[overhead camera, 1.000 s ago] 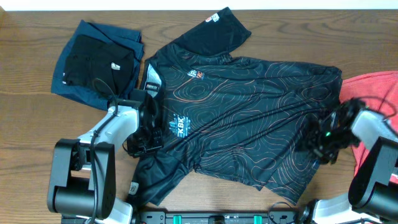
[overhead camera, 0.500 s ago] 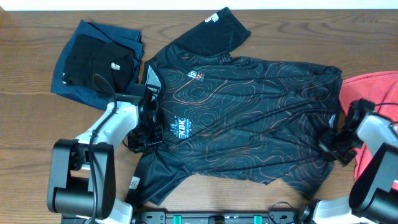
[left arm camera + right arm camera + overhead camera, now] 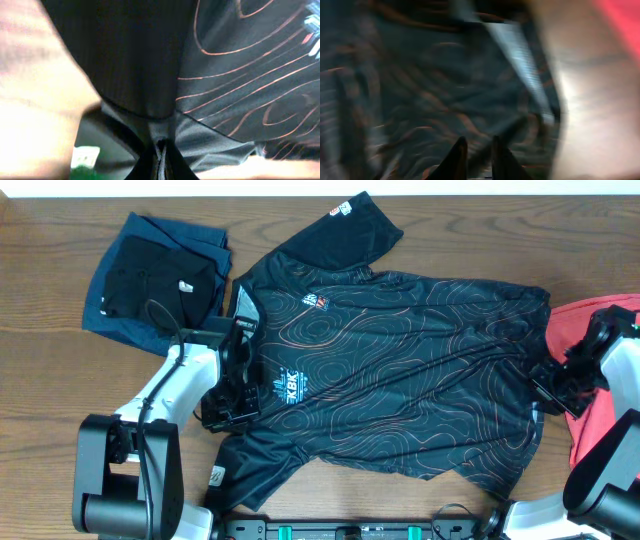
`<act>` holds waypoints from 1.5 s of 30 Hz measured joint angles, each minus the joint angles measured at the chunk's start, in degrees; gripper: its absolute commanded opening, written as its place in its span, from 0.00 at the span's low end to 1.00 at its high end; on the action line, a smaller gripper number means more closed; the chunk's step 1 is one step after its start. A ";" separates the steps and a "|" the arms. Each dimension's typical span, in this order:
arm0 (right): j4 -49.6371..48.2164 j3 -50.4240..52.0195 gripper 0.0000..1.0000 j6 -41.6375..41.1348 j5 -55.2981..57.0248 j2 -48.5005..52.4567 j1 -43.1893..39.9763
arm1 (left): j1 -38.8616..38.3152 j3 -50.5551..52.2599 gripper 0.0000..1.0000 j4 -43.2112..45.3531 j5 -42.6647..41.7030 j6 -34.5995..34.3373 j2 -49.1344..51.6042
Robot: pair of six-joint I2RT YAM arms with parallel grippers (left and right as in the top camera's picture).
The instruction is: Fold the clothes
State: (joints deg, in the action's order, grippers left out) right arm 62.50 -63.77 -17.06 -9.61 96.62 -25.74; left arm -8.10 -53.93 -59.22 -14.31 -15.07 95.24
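The black jersey (image 3: 400, 350) with orange contour lines lies spread flat across the table, collar to the left and hem to the right. My left gripper (image 3: 232, 395) sits at its collar end, shut on a fold of the jersey; in the left wrist view (image 3: 161, 155) the jaws pinch dark fabric (image 3: 240, 75). My right gripper (image 3: 553, 383) is at the hem on the right. In the blurred right wrist view (image 3: 479, 150) its jaws stand slightly apart over the jersey (image 3: 420, 85).
A folded navy top with a black top on it (image 3: 155, 280) lies at the back left. A red top (image 3: 612, 320) lies at the right edge, under my right arm. Bare wooden table (image 3: 60, 380) shows at the left and along the front.
My right gripper has moved right and a little back, and the jersey's hem has shifted right too. The jersey now lies wider and flatter. The left gripper has hardly moved.
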 measured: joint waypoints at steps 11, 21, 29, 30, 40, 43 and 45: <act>-2.99 2.56 0.10 -0.76 -5.16 -0.04 3.96 | 0.00 3.78 0.06 -4.17 0.02 -4.15 -0.02; -17.31 21.11 0.01 -9.92 0.72 -4.90 3.87 | 0.00 4.00 0.33 0.76 0.11 -5.51 -0.02; -14.73 17.92 0.01 -14.67 7.32 -3.61 -1.33 | 0.00 0.13 0.46 -2.10 0.07 -4.63 0.00; -13.22 17.09 0.01 -14.78 9.29 -2.84 -2.27 | 0.00 -0.85 0.47 -2.34 0.07 -4.37 -0.02; -3.30 -2.56 0.08 -2.05 1.25 -1.14 -4.90 | 0.00 -9.97 0.50 0.17 0.02 -2.16 -0.02; -6.56 -4.92 0.03 -1.05 -4.63 -2.29 -4.90 | 0.00 -10.01 0.50 3.06 -0.20 -0.48 -0.02; -12.24 -4.96 0.02 -2.05 -7.28 -2.58 -4.79 | 0.00 -10.01 0.49 5.90 -0.35 0.63 -0.02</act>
State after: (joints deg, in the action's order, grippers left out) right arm 50.26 -68.73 -19.11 -16.88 94.04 -30.52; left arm -8.10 -63.94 -53.32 -14.66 -14.44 95.22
